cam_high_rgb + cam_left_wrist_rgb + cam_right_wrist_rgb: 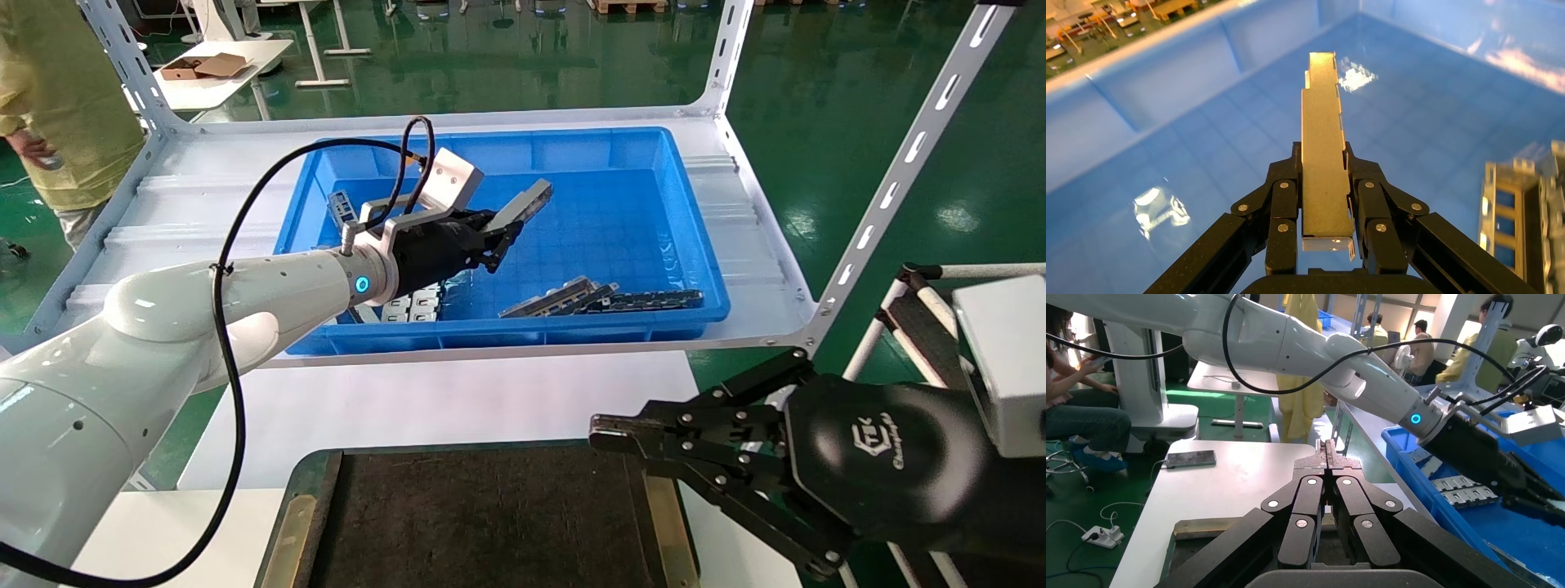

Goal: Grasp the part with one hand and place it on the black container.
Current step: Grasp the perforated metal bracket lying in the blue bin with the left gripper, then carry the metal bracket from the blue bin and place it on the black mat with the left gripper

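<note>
My left gripper (498, 234) hangs above the floor of the blue bin (507, 331), shut on the part (525, 204), a long grey metal bracket that sticks out past the fingertips and points up and away. In the left wrist view the part (1321, 104) is clamped on both long sides between the fingers of the gripper (1322, 160), with its near end free between the linkages. The black container (490, 523) lies low in the head view, nearer to me than the bin. My right gripper (601, 433) is parked over its right edge, shut and holding nothing, as the right wrist view confirms (1329, 447).
More grey brackets (564, 298) and a darker slotted strip (654, 300) lie along the bin's near wall, with pale pieces (413, 306) under my left wrist. White rack posts (899, 171) frame the shelf. A phone (1191, 458) lies on the white table.
</note>
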Available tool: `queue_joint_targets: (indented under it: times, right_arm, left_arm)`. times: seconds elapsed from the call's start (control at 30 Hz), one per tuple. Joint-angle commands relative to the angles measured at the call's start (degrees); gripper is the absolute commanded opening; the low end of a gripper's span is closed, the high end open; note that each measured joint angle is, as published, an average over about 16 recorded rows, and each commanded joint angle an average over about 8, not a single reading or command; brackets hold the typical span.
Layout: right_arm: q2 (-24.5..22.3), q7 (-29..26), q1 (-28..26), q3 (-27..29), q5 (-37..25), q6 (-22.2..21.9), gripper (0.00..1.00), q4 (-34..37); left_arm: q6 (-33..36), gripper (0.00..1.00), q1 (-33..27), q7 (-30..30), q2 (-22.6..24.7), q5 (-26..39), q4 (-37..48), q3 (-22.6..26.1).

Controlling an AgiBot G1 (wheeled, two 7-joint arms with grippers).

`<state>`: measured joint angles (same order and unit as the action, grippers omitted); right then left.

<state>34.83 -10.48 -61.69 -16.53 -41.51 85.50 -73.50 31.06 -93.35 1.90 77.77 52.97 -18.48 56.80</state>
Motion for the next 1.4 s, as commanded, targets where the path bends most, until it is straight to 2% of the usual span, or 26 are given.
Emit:
queue_joint_targets:
  times: [0.03, 0.3, 0.63, 0.8, 0.97, 1.13, 1.4]
  right_arm:
    - [0.0, 0.0, 0.0, 0.0, 0.0, 0.0, 0.00, 0.0]
    - [0.0, 0.0, 0.0, 0.0, 0.0, 0.0, 0.00, 0.0]
    - [0.0, 0.0, 0.0, -0.1, 0.1, 0.0, 0.00, 0.0]
    - [0.0, 0.0, 0.0, -0.1, 0.1, 0.0, 0.00, 0.0]
    - [0.0, 0.1, 0.0, -0.1, 0.1, 0.0, 0.00, 0.0]
    - [-0.1, 0.1, 0.0, -0.1, 0.1, -0.1, 0.00, 0.0]
    - [-0.1, 0.1, 0.0, -0.2, 0.1, -0.1, 0.00, 0.0]
  left_arm:
    - [0.1, 0.00, -0.6, -0.2, -0.1, -1.0, 0.1, -0.1]
    - [9.0, 0.00, -1.9, -2.7, -1.8, -6.3, 0.6, -2.8]
    - [32.8, 0.00, 1.4, -7.2, -6.8, -14.9, -1.1, -7.5]
    - [39.0, 0.00, 4.2, -7.3, -8.2, -17.2, -1.5, -8.5]
    - [41.9, 0.00, 8.3, -5.6, -10.4, -18.8, -4.8, -9.0]
    - [42.2, 0.00, 14.4, -2.7, -14.0, -20.2, -12.0, -8.9]
    - [36.3, 0.00, 27.7, 3.9, -20.9, -22.3, -29.1, -7.9]
